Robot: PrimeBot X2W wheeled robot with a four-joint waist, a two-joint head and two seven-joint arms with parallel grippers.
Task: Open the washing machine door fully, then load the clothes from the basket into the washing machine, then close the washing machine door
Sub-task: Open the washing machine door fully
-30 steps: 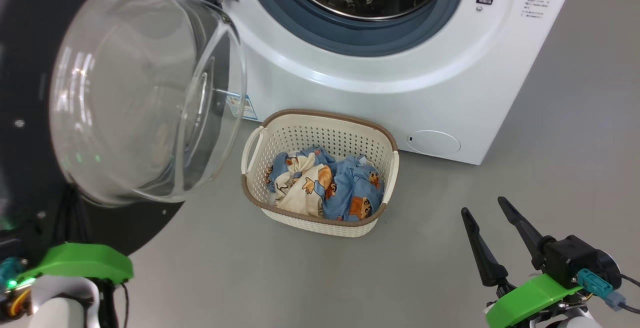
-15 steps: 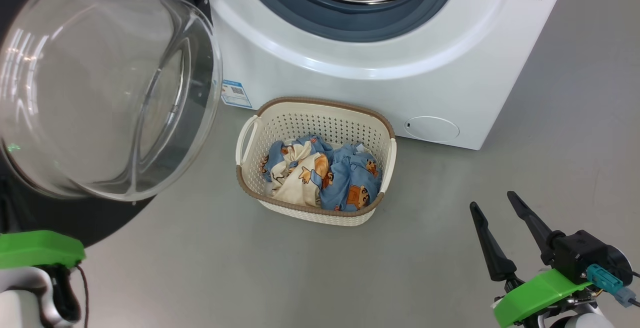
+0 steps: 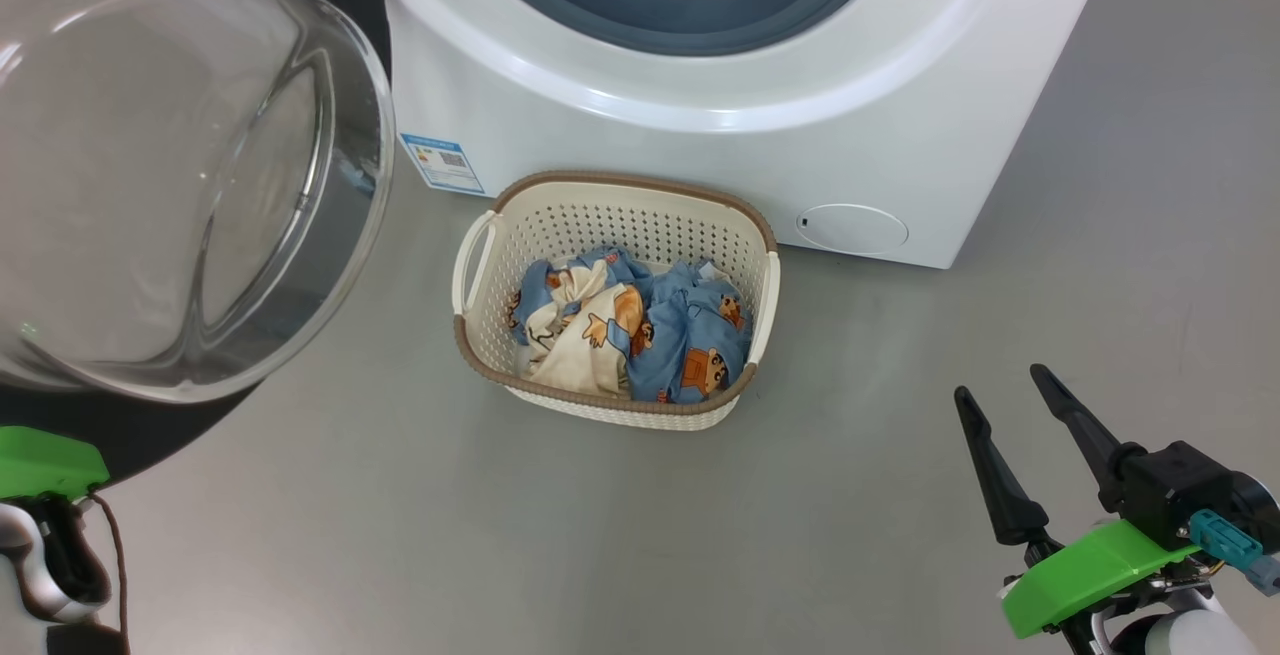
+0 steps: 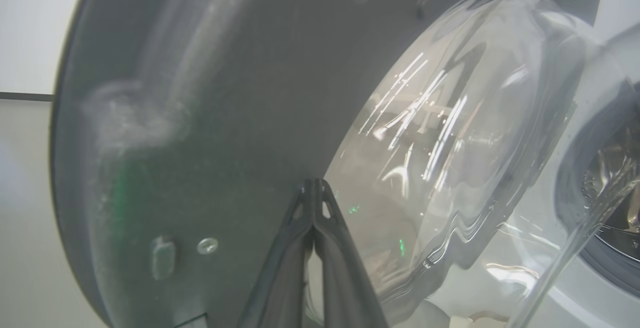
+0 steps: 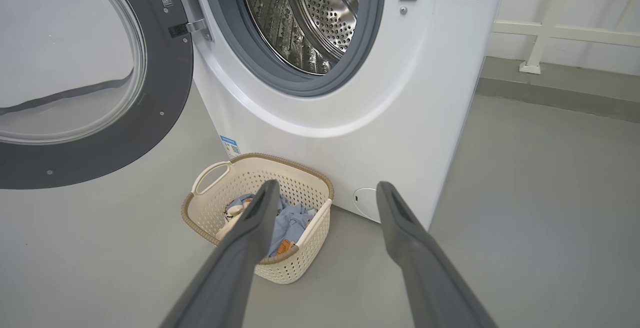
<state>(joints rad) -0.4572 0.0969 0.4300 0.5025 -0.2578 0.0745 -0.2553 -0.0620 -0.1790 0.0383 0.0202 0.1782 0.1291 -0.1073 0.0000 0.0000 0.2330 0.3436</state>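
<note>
On the grey floor (image 3: 400, 535), just before the washing machine (image 3: 700, 145), the basket (image 3: 610, 181) holds the clothes (image 3: 640, 335) bundled inside. Left of it the washing machine door (image 3: 150, 185) stands swung open, drum (image 5: 310, 17) exposed. The left end effector (image 4: 313, 183), fingers pressed together, points at the door's dark inner rim; the right end effector (image 3: 1000, 382) hovers spread, empty, right of the basket.

The cream perforated plastic basket (image 3: 620, 227) sits just before the white front-loading washing machine (image 3: 620, 150), the blue-and-cream printed clothes (image 3: 640, 330) inside it; the black-rimmed round glass door (image 3: 180, 185) stands open at their left.
</note>
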